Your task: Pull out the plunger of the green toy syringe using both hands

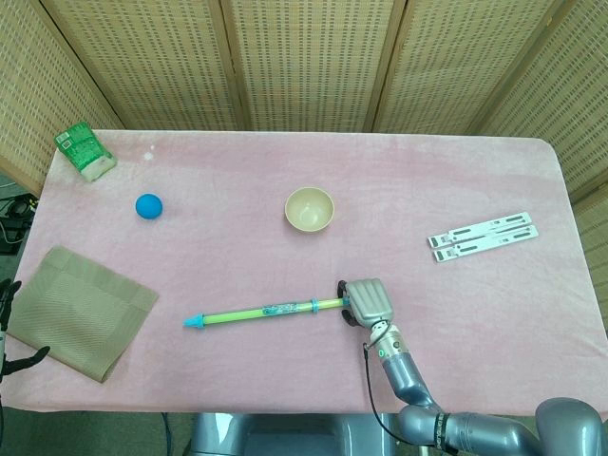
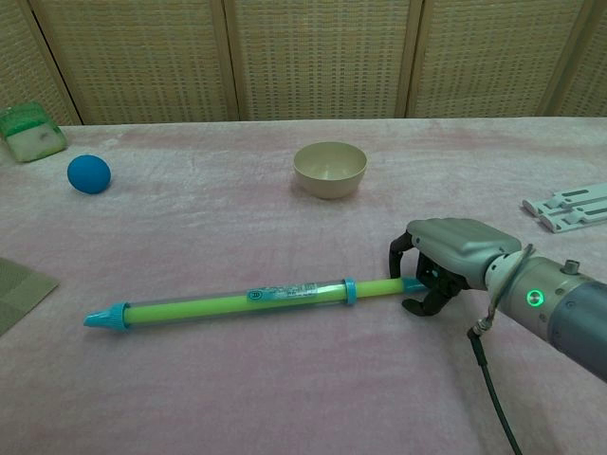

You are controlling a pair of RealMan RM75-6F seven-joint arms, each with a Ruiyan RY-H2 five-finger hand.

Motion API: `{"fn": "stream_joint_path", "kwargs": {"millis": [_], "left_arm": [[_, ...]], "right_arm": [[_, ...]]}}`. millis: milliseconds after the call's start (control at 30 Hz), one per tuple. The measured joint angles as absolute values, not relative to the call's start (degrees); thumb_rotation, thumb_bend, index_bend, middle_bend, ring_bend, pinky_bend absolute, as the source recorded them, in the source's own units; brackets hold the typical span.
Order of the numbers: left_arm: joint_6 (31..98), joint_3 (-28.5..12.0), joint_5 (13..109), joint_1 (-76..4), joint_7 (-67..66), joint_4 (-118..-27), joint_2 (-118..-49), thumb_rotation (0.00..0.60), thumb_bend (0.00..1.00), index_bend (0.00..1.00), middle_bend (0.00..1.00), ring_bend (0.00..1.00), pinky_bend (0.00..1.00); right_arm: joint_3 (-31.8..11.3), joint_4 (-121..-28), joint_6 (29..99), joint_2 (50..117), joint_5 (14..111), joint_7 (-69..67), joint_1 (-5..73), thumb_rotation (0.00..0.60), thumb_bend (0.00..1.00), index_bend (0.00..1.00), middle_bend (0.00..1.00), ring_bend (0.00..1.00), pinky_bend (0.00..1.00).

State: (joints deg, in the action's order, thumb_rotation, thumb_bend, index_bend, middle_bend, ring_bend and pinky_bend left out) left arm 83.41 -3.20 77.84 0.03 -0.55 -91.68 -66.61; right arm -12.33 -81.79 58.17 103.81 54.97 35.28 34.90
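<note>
Syringe (image 2: 237, 301) lies left-right, blue tip leftward; right hand (image 2: 446, 258) fingers curl around its plunger end.

Head view looks steeply down on the whole table (image 1: 475, 171) — chest view, low and close, shares its middle.

A folding screen of woven bamboo panels in wooden frames (image 1: 304, 62) stands close behind the table and angles in at both sides. The rectangular table wears a soft pink plush cloth (image 1: 456, 180) with rounded corners. The light is even and bright, with only faint shadows. A sliver of grey floor (image 1: 14, 204) shows at the left.
</note>
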Motion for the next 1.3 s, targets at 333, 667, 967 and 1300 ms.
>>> {"fn": "stream_joint_path", "kwargs": {"millis": [333,667,967,1300], "left_arm": [[83.48,-3.12,77.99,-0.03,-0.52,-91.62,-66.66,0.600,0.00,0.00,0.00,0.00,0.00],[83.47,-3.03,77.99,-0.06,-0.90,-92.03,-66.59,0.600,0.00,0.00,0.00,0.00,0.00],[81.05,-3.87,76.92,-2.02,-3.64,-94.75,-65.85,0.600,0.00,0.00,0.00,0.00,0.00],[76.83,-6.72,72.96,-6.20,-8.73,-97.57,-65.04,0.600,0.00,0.00,0.00,0.00,0.00]], "right_arm": [[-11.68,-82.10,59.96,103.57,55.55,34.98,35.34,0.600,0.58,0.80,1.00,1.00,0.68],[-13.67,-88.10,63.28,99.85,54.25,38.68,36.02,0.600,0.61,0.82,1.00,1.00,0.68],[-15.70,-93.08,66.00,95.68,49.12,45.91,37.33,0.600,0.61,0.83,1.00,1.00,0.69],[-18.11,-95.05,68.56,92.60,39.26,54.72,40.61,0.600,0.61,0.83,1.00,1.00,0.69]]}}
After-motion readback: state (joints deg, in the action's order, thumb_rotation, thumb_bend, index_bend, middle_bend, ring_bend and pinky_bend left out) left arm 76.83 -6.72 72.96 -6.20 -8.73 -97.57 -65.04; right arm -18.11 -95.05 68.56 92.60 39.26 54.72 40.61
